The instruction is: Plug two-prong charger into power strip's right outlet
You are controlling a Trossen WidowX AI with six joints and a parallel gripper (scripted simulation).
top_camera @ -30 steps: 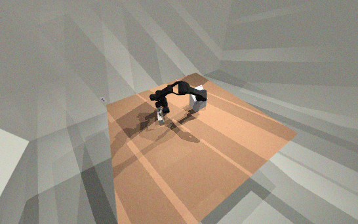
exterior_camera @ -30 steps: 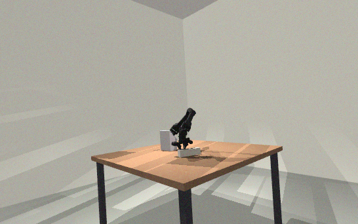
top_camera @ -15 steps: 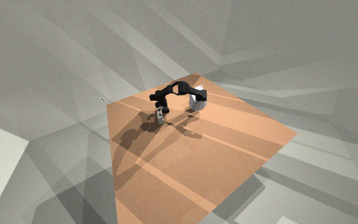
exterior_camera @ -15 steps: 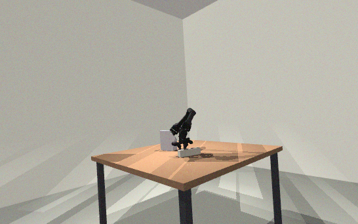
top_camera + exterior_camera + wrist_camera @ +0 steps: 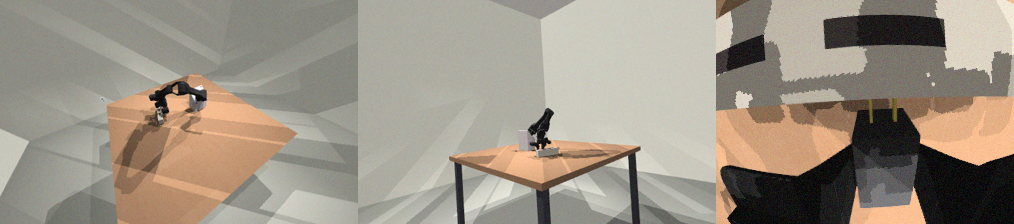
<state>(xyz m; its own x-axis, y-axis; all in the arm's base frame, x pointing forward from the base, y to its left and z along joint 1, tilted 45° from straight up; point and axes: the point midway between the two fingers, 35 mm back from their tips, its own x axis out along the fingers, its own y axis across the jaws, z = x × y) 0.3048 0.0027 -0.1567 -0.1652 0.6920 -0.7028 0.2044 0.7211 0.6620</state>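
In the wrist view my gripper (image 5: 882,147) is shut on the dark two-prong charger (image 5: 885,156). Its two yellow prongs (image 5: 882,111) point at the white power strip (image 5: 796,63) and their tips reach the strip's near edge, below a long dark outlet slot (image 5: 885,31). A second slot (image 5: 739,55) shows at the left edge. In the top and exterior views the gripper (image 5: 161,111) (image 5: 541,144) hangs right over the strip (image 5: 160,118) (image 5: 548,152) on the wooden table (image 5: 197,164) (image 5: 515,165). The charger is too small to make out there.
A white box (image 5: 197,103) (image 5: 526,140) stands at the arm's base, behind the strip. The table's edges fall off to the floor on all sides; dark legs (image 5: 459,193) carry it.
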